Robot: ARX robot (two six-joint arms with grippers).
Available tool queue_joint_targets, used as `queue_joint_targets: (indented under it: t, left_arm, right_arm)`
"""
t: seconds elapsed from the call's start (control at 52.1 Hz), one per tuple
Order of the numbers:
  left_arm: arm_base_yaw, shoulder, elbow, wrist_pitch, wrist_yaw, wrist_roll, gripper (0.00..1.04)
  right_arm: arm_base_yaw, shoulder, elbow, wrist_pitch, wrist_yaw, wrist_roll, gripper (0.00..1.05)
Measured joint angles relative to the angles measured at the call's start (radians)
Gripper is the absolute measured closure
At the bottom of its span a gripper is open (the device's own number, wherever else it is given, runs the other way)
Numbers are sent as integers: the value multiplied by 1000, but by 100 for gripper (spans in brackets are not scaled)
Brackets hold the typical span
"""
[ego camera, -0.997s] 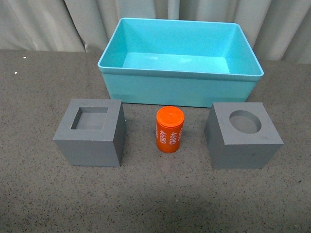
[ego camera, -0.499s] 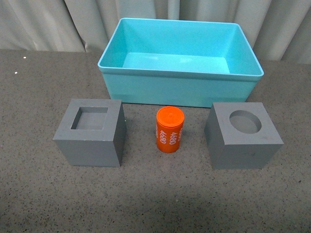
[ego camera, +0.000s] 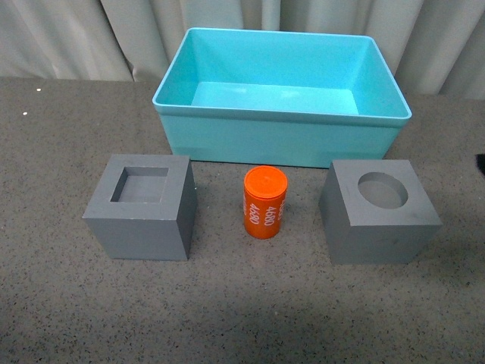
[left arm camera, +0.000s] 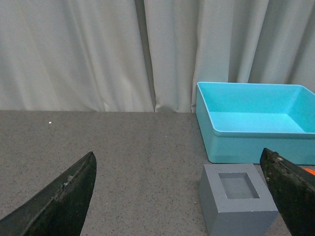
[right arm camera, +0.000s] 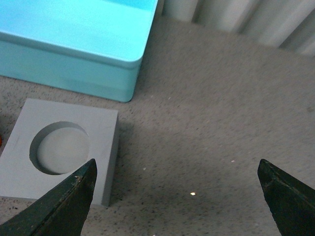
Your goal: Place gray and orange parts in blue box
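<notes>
The blue box (ego camera: 280, 140) stands open and empty at the back of the table. In front of it, in a row, are a gray cube with a square recess (ego camera: 140, 220), an upright orange cylinder (ego camera: 264, 202) marked 4680, and a gray cube with a round recess (ego camera: 379, 227). My left gripper (left arm camera: 178, 152) is open; the square-recess cube (left arm camera: 216, 196) sits close to one finger (left arm camera: 290, 191), with the blue box (left arm camera: 246, 145) behind it. My right gripper (right arm camera: 177, 162) is open over bare table, beside the round-recess cube (right arm camera: 101, 130) and the box (right arm camera: 74, 66).
The table is a dark speckled mat (ego camera: 242, 303) backed by pale curtains (ego camera: 76, 38). A small dark sliver (ego camera: 481, 163) shows at the right edge of the front view.
The parts and the box have not moved. A dark sliver has appeared at the right edge of the front view.
</notes>
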Motion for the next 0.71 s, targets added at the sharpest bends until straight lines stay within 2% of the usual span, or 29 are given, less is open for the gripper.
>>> queue_joint_targets:
  t: [0.134,0.288,0.403,0.537,0.709]
  left_arm:
    - [0,0,0,0,0,0,7]
    - [0,0,0,0,0,0,7]
    - [0,0,0,0,0,0,7]
    - [0,0,0,0,0,0,7]
    - [0,0,0,0,0,0,7]
  right_arm:
    - [7,143,85,-43,-19,64,10]
    - [29,292,184,-100,-85,135,10]
    - [46,370,229,-134,-78,164,10]
    - [50,418,272,-169,-65,200,35]
    - [50,425,281,-183,-71,222,57]
